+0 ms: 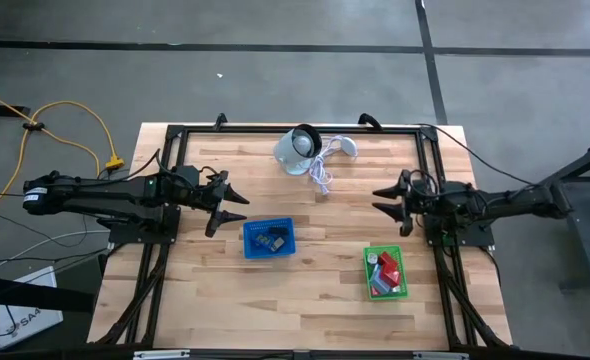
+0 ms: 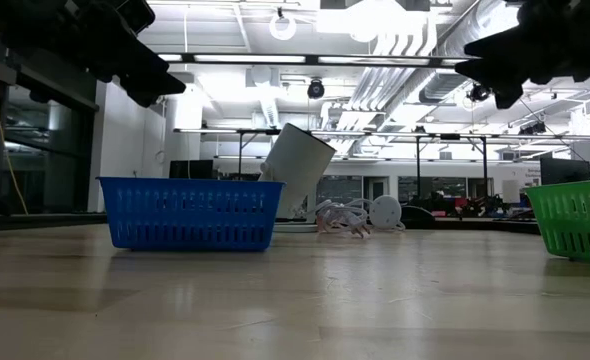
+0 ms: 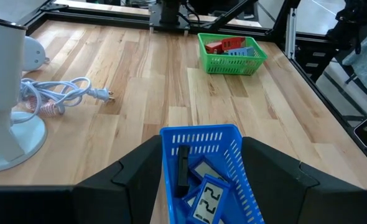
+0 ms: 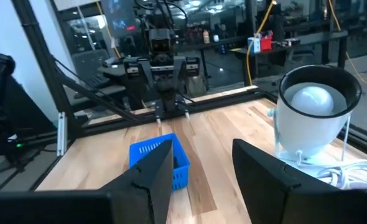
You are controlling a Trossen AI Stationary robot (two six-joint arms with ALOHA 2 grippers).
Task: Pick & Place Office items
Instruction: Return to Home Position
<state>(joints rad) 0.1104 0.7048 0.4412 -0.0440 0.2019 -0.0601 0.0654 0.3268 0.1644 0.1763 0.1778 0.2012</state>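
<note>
Sorting looks basically done, since no loose pieces can be seen on the table [image 1: 315, 300]. The red blocks [image 3: 226, 44] and the pale blue block [image 3: 241, 53] are sat in the green basket [image 3: 230, 64] on the right, nearer side. The dark rectangles [image 3: 205, 196] are lying in the blue basket [image 3: 196, 132] left of centre. The left jaws are held up off the table just left of the blue basket, about half open and empty. The right jaws are held up on the right side, only partly open with nothing gripped. For homing, each arm should probably be drawn straight back and kept high, so no basket rim gets clipped and the white cable [image 1: 322, 175] by the white round device [image 1: 300, 148] at the far edge isn't snagged.
</note>
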